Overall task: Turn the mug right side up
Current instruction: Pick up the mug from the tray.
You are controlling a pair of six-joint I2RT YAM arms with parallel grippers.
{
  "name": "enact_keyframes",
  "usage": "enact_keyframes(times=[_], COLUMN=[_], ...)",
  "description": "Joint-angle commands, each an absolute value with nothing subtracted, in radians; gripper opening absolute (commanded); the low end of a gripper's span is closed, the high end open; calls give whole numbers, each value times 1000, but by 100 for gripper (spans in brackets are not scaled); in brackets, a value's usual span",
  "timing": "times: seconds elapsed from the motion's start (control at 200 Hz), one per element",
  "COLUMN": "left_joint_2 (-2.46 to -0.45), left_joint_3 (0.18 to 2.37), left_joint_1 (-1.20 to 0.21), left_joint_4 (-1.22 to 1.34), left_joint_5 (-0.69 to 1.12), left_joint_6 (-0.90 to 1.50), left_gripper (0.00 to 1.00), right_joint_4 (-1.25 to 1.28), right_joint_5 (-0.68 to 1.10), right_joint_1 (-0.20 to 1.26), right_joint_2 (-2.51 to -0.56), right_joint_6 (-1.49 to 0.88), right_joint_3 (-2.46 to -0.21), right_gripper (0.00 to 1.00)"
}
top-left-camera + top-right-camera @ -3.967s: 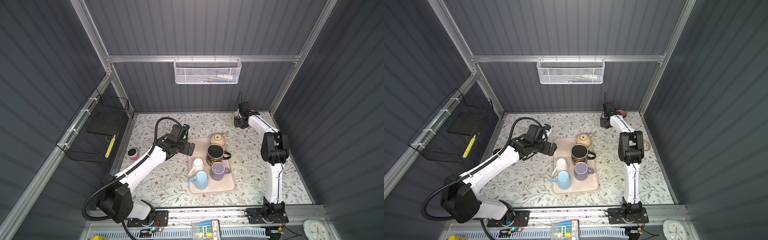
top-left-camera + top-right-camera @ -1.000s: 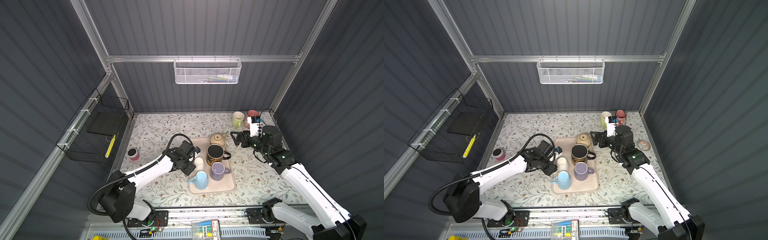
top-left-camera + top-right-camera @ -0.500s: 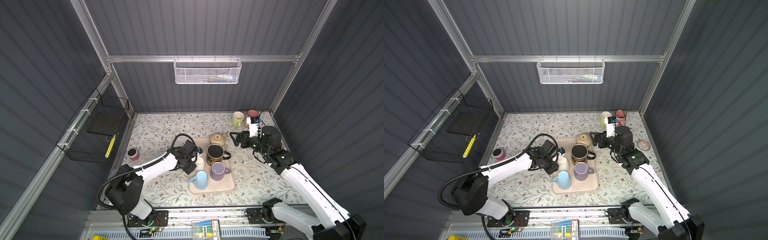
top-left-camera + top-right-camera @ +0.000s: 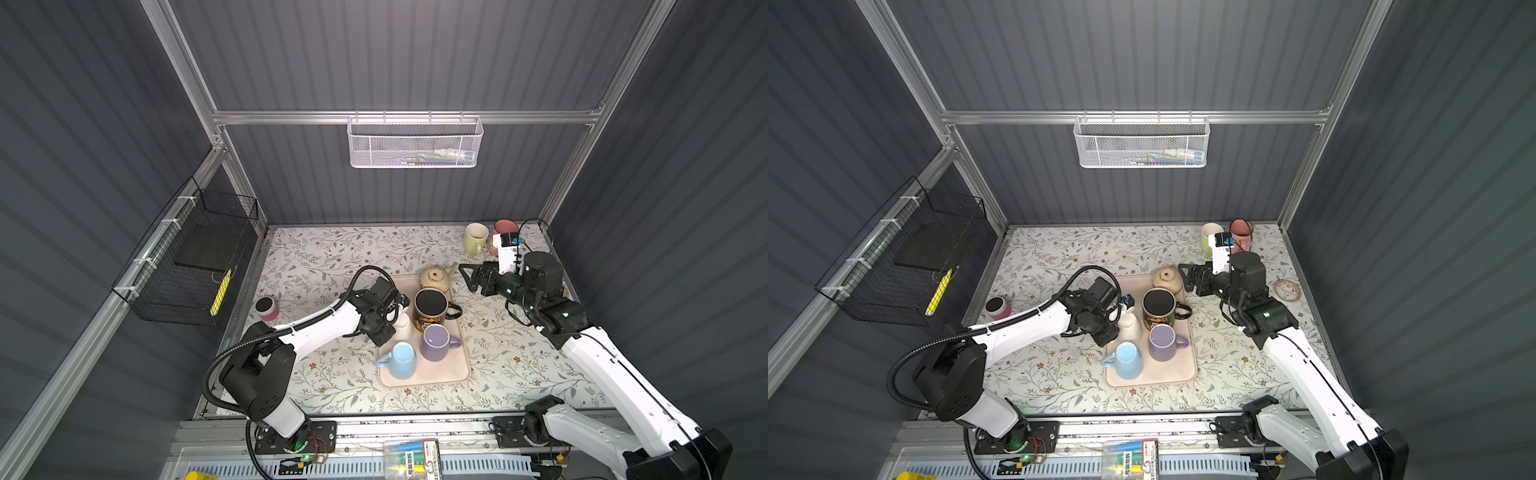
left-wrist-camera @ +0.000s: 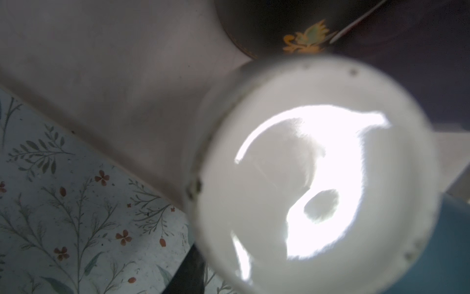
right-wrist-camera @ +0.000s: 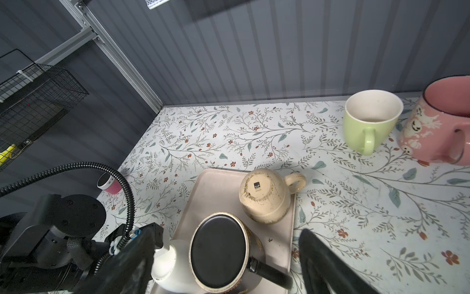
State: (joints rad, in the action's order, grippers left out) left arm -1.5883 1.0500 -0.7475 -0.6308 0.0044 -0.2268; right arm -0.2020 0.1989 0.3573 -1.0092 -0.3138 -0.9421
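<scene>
A small white mug [image 4: 402, 326] [image 4: 1128, 328] stands upside down at the left edge of the beige tray [image 4: 461, 370]. My left gripper [image 4: 395, 322] [image 4: 1119, 322] reaches in from the left with its jaws at the mug's handle. One finger [image 6: 148, 239] lies against the mug's side; the other is hidden. The mug's base [image 5: 318, 178] fills the left wrist view. My right gripper [image 4: 466, 277] [image 6: 221, 264] hangs open and empty above the tray's far right corner.
Also upside down on the tray are a black mug [image 4: 430, 309], a beige mug [image 4: 434, 279], a purple mug [image 4: 434, 343] and a blue mug [image 4: 401, 359]. A green mug [image 4: 475, 237] and a pink mug [image 4: 505, 227] stand upright at the back right. A small pink can [image 4: 267, 308] sits far left.
My left gripper has moved down to the white mug and its jaws have narrowed at its handle. The right arm swung from the back corner earlier and has held still over the last second.
</scene>
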Motion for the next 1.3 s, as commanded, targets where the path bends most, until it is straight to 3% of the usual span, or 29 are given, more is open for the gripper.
enact_keyframes(times=[0.0, 0.38, 0.795, 1.021, 1.296], left_joint_2=[-1594, -1642, -1667, -1699, -1689], left_joint_3=[1088, 1147, 1155, 1172, 1182], left_joint_1=[-754, -756, -756, -758, -758], left_joint_4=[-676, -693, -690, -696, -696], left_joint_5=[29, 35, 38, 32, 22], left_joint_6=[-290, -343, -382, -389, -391], left_gripper=[36, 29, 30, 21, 1], right_joint_4=[-188, -185, -183, -185, -186], right_joint_5=[209, 209, 208, 203, 203], right_joint_1=[363, 364, 362, 363, 363], right_joint_2=[-1012, -1012, -1011, -1007, -1002], right_joint_6=[-312, -313, -313, -311, -310], right_joint_3=[-943, -940, -936, -936, -934], right_gripper=[88, 88, 88, 88, 88])
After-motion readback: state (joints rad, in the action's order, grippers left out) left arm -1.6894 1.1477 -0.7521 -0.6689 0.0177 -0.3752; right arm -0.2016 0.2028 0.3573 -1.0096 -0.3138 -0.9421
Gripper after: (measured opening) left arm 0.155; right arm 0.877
